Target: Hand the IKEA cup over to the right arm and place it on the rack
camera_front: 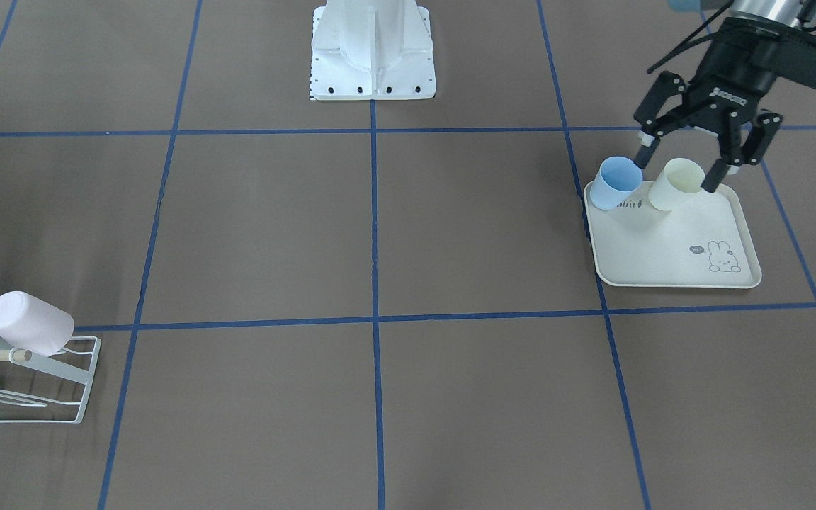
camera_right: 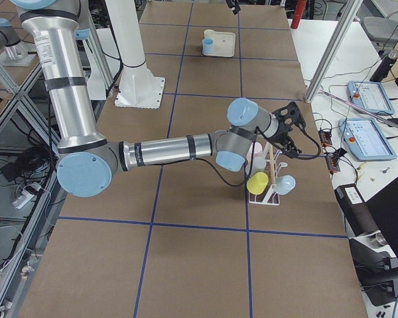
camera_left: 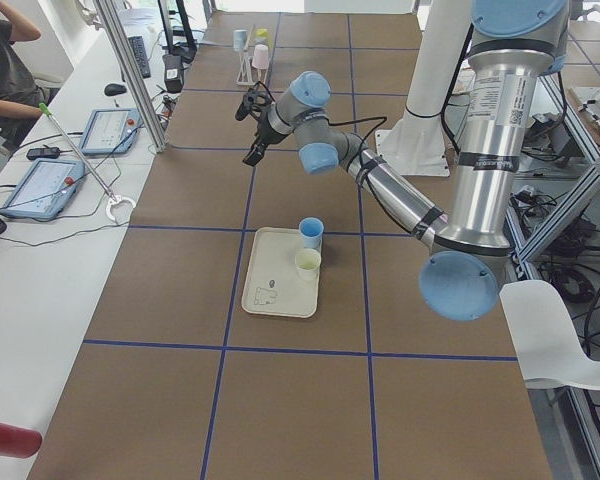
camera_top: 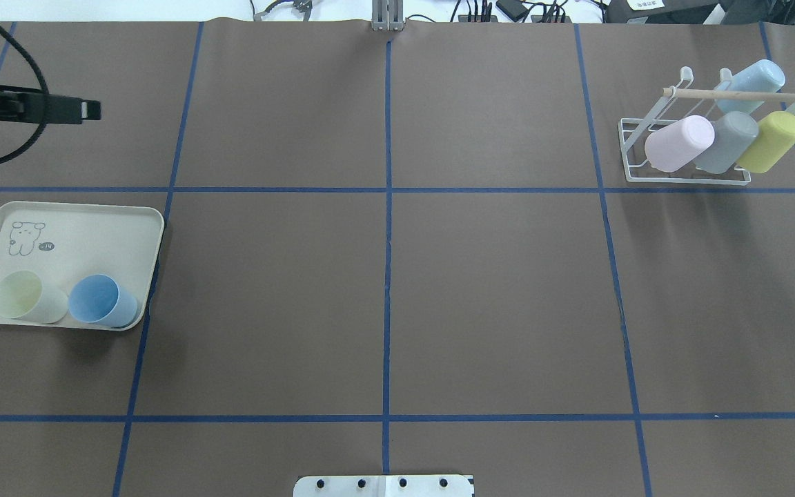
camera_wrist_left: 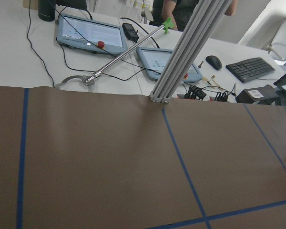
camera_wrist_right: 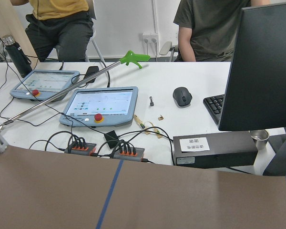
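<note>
Left gripper [camera_front: 678,168]: jaws spread wide, nothing held, raised clear of the table (overlapping the cups in the front-facing view, apart from them in the left side view).
Blue cup [camera_front: 617,183] and pale yellow cup [camera_front: 676,185]: upright, side by side at the robot-side edge of the cream rabbit tray [camera_front: 670,248].
White wire rack [camera_top: 687,181]: carrying four other cups [camera_top: 679,143].
Right gripper [camera_right: 285,147]: beside the rack, jaws open.

tray [camera_front: 656,244]: letters "abit" near its rim | bubble "hi" beside rabbit drawing [camera_front: 723,257] | desk label [camera_wrist_right: 193,142]: unreadable
</note>
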Action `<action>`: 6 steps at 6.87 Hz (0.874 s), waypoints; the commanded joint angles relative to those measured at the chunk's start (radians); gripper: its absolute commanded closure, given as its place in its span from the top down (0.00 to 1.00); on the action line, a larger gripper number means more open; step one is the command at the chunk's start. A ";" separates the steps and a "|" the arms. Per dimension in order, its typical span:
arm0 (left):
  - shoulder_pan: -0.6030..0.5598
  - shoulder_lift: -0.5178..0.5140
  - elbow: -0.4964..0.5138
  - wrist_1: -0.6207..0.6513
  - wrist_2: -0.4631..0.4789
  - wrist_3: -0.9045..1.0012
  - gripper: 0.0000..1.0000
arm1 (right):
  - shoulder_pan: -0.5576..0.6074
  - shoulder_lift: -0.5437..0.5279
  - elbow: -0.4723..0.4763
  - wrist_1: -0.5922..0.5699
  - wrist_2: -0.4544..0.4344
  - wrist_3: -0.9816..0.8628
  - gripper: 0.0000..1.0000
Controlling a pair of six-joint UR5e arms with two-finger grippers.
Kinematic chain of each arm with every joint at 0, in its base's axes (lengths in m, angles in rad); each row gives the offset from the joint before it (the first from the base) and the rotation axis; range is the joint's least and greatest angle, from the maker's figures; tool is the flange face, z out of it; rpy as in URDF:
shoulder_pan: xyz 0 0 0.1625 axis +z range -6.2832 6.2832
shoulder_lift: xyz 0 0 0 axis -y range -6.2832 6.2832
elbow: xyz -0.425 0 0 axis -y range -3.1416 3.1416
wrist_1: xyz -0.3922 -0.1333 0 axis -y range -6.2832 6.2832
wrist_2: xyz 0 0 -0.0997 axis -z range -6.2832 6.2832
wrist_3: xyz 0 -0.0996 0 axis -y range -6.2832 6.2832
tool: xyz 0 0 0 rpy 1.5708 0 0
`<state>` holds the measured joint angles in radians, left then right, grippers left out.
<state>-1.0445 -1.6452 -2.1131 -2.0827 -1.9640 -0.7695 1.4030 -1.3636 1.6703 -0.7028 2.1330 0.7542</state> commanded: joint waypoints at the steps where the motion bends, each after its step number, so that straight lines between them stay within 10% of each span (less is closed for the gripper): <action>1: -0.092 0.100 0.028 0.146 -0.093 0.343 1.00 | -0.031 0.020 0.141 -0.167 0.121 0.101 1.00; 6: -0.080 0.143 0.202 0.259 -0.131 0.642 1.00 | -0.237 0.086 0.140 0.016 0.168 0.618 1.00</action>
<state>-1.1283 -1.5042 -1.9406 -1.8264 -2.0826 -0.1410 1.2066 -1.2901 1.8112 -0.7192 2.3020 1.3055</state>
